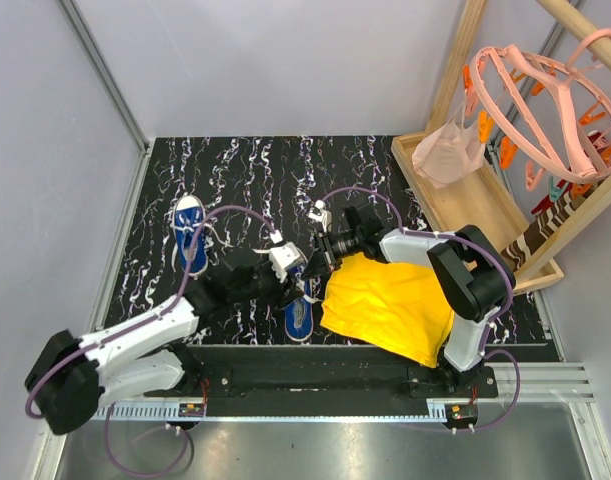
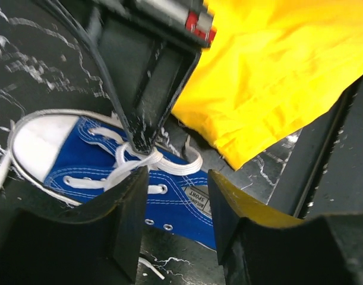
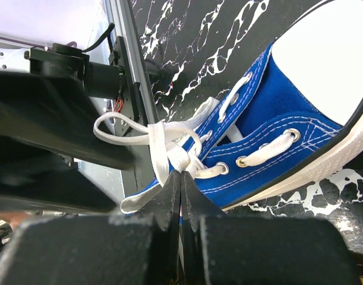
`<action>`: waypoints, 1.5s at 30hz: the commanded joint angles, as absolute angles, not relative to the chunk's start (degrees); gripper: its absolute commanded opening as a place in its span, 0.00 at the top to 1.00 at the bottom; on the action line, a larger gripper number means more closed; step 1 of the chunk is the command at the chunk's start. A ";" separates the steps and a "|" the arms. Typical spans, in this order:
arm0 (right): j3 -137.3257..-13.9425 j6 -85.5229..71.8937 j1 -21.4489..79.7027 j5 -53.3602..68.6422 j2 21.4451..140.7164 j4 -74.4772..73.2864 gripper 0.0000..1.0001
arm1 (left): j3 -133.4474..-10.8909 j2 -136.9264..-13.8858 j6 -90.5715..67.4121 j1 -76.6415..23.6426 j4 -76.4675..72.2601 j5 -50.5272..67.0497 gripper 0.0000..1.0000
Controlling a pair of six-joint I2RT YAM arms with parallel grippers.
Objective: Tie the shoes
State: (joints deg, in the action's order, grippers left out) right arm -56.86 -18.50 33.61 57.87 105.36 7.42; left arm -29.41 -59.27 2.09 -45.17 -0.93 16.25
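One of the shoes [image 1: 298,320] lies near the table's front edge, blue canvas with a white toe cap. The other shoe [image 1: 190,230] lies apart at the left. In the right wrist view, my right gripper [image 3: 181,175] is shut on the white lace [image 3: 160,148] where the strands cross over the near shoe [image 3: 288,113]. A lace loop hangs to its left. From the left wrist, the right gripper's fingers [image 2: 142,133] pinch the lace [image 2: 169,163] above the shoe [image 2: 98,157]. My left gripper [image 2: 178,178] hovers open just over the shoe's side, holding nothing.
A yellow cloth [image 1: 385,305] lies right of the near shoe, close to the lace loop [image 2: 276,71]. A wooden rack [image 1: 485,200] with a pink hanger [image 1: 545,100] and clips stands at the back right. The black front rail [image 1: 335,365] runs just behind the shoe's heel.
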 commanded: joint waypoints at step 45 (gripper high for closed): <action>-54.32 -13.89 32.87 47.64 97.03 3.00 1.00 | -39.82 -65.30 -2.64 -24.09 9.85 32.70 1.00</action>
